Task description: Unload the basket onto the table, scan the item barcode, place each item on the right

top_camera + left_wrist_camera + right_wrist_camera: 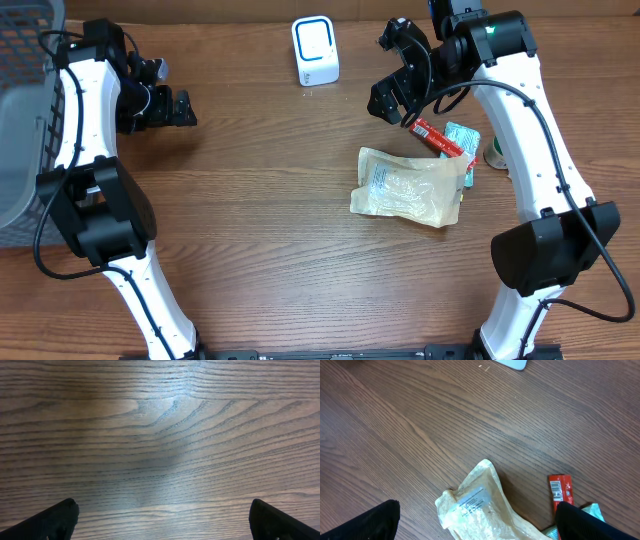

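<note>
Wood-grain tabletop [270, 210], brown and matte, carries everything here. At the far left edge of the overhead view sits a grey wire-mesh basket [22, 120]. Just right of it the left gripper [178, 108] hangs with its 2 black fingers spread as wide as they go and nothing between them; its wrist camera shows only bare grain under the fingertips [55, 519]. The task's items lie well off to this gripper's right, across most of the table.

Further right, at the back edge, stands a white scanner [315, 51], a rounded upright box with a blue-ringed face. It is behind and to the left of the right gripper [395, 72], which hovers with its jaws fully apart and holds nothing.

Just in front of and slightly right of that gripper lies the pile of items. The largest is a tan pouch [408, 186], a crinkled, soft, flat packet with a white printed label [470, 502] near one corner; its long axis runs roughly left to right across the table. Touching its far right corner is a slim red bar wrapper [437, 137], glossy, lying on a diagonal, with a small barcode-like patch visible in the right wrist view [561, 491]. A teal packet [463, 138] peeks out beside it.

The right arm is clearly the nearer 1, so a pick would likely mean a short reach forward and down, then a carry back-left to the scanner.
</note>
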Robot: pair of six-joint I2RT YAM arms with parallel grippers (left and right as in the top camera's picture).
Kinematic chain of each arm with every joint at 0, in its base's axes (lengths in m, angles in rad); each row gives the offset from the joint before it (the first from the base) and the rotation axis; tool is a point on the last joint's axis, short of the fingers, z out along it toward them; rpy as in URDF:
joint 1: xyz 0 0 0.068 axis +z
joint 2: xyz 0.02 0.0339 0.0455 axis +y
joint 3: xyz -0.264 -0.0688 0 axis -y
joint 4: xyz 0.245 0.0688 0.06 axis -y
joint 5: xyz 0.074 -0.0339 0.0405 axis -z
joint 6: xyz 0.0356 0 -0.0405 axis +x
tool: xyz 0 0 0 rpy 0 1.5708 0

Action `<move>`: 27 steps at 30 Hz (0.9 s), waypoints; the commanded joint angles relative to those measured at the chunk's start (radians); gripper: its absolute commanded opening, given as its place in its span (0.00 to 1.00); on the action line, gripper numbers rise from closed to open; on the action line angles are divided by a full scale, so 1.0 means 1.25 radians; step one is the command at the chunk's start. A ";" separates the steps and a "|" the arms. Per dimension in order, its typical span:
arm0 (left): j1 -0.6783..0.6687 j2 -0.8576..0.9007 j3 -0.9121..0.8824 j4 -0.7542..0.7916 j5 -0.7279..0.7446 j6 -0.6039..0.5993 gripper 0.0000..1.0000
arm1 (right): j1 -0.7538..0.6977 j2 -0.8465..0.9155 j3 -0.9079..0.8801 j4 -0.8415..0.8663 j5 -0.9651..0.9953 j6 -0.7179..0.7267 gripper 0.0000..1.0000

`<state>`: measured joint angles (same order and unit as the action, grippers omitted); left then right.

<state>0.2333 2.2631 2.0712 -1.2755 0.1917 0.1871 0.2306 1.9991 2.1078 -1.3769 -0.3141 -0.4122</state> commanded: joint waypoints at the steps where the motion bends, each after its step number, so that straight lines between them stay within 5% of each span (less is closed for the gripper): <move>1: -0.004 -0.017 0.019 0.001 0.009 0.012 1.00 | -0.002 -0.007 0.010 0.005 -0.001 0.000 1.00; 8: -0.004 -0.017 0.019 0.001 0.009 0.012 1.00 | -0.002 -0.032 0.010 0.037 -0.002 0.002 1.00; 27: -0.004 -0.017 0.019 0.001 0.009 0.012 1.00 | -0.029 -0.452 -0.031 0.150 0.005 0.132 1.00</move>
<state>0.2333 2.2631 2.0712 -1.2755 0.1913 0.1871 0.2001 1.4708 2.1033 -1.1896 -0.3099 -0.2787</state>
